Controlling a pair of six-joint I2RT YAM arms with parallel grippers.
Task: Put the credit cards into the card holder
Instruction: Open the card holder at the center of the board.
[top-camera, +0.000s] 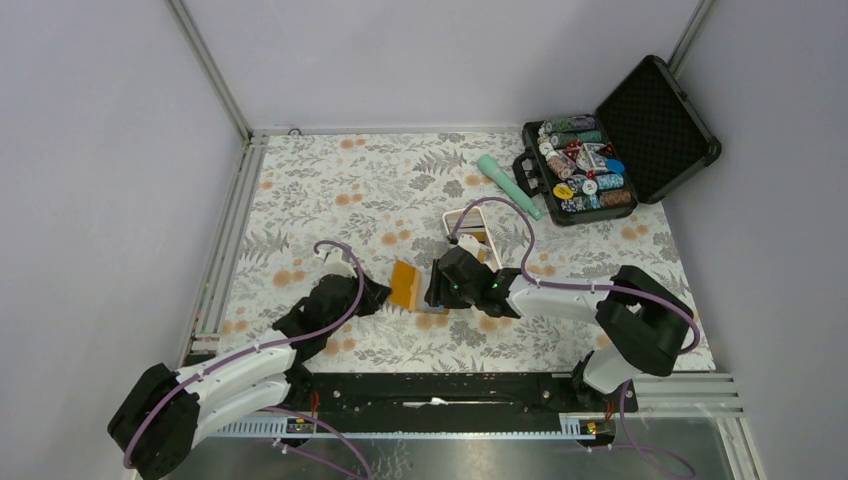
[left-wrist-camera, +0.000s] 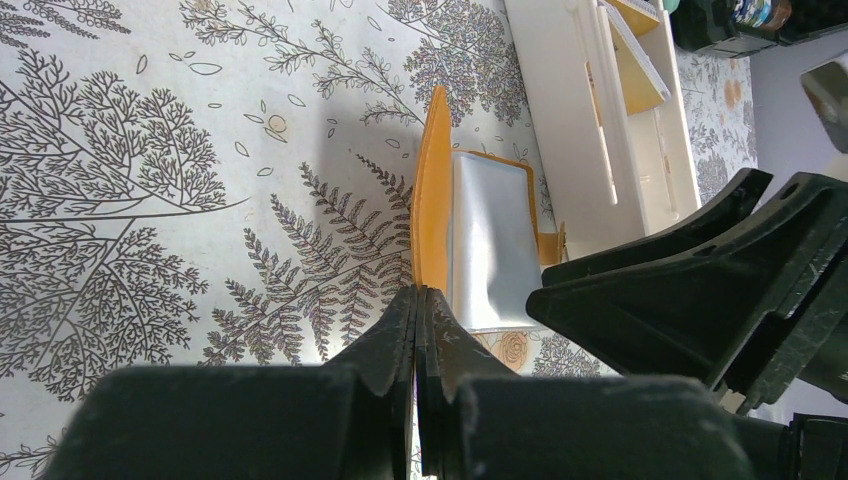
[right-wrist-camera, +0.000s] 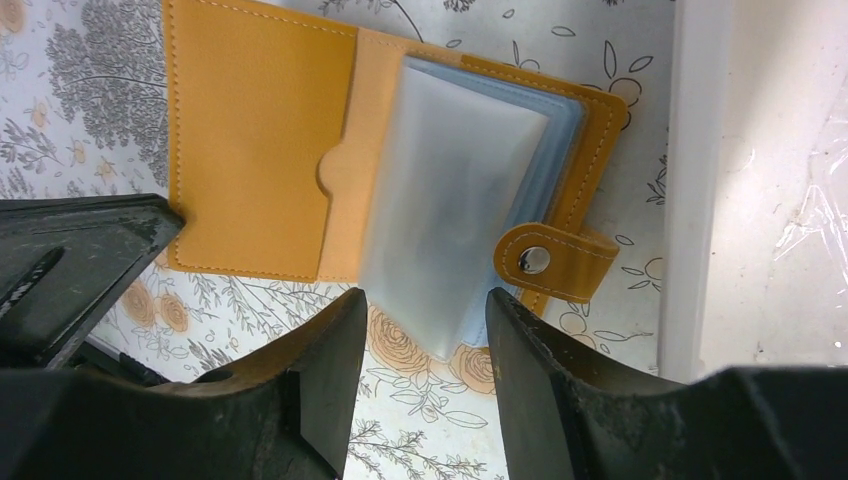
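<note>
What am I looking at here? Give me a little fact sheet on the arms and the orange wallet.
Card holder: orange, lying open on the floral table
Left gripper: shut on the card holder's cover edge
Right gripper: open, tips either side of the clear pockets
Snap tab: undone
White tray: just beside the card holder

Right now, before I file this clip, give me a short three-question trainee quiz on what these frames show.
1. True or false: the card holder lies open on the table.
2. The left gripper is: A open; B shut on nothing; C shut on the card holder's upright orange cover.
3. Fill in: the right gripper, by the clear pockets, is ____.
Key: 1 true; 2 C; 3 open.
</note>
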